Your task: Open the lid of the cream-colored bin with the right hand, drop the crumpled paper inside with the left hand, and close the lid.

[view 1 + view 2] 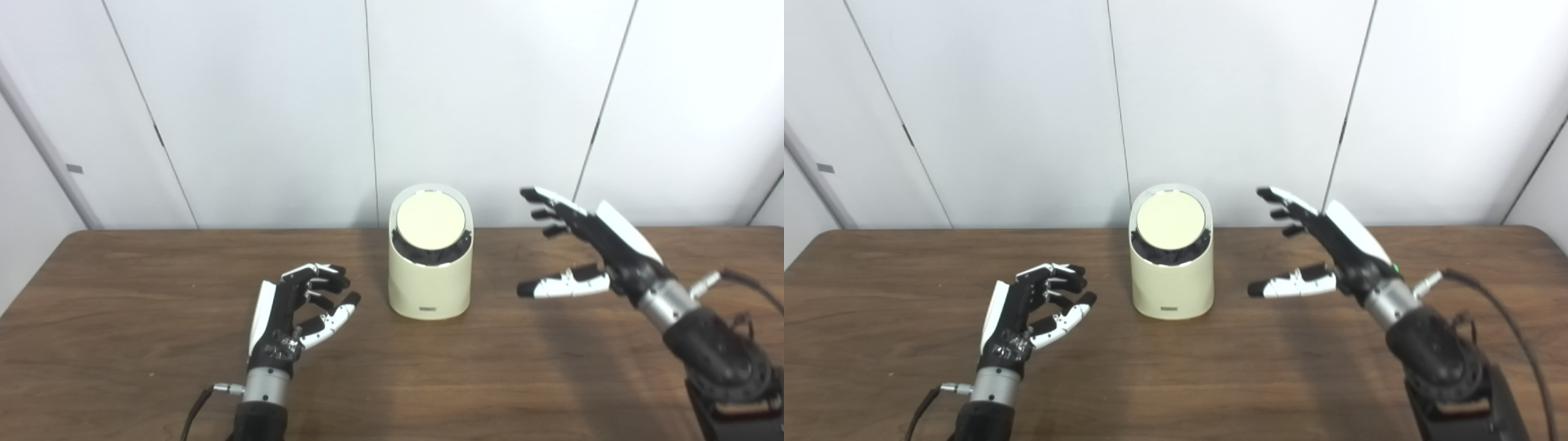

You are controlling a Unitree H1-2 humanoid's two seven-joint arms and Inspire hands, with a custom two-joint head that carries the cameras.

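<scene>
The cream-colored bin (430,288) stands upright at the middle of the table, near the back edge. Its round lid (430,222) is tipped open in the slanted top, with a dark gap around the lower rim. My left hand (300,312) rests low over the table to the bin's left, a short gap away, fingers half curled with the thumb apart and nothing in it. Raised to the right of the bin, at about lid height, my right hand (588,245) is open with its fingers spread and clear of the bin. No crumpled paper shows in either view.
The brown wooden table (153,306) runs the full width of the view. White wall panels (257,110) stand right behind its back edge. Cables (1488,294) trail from both wrists.
</scene>
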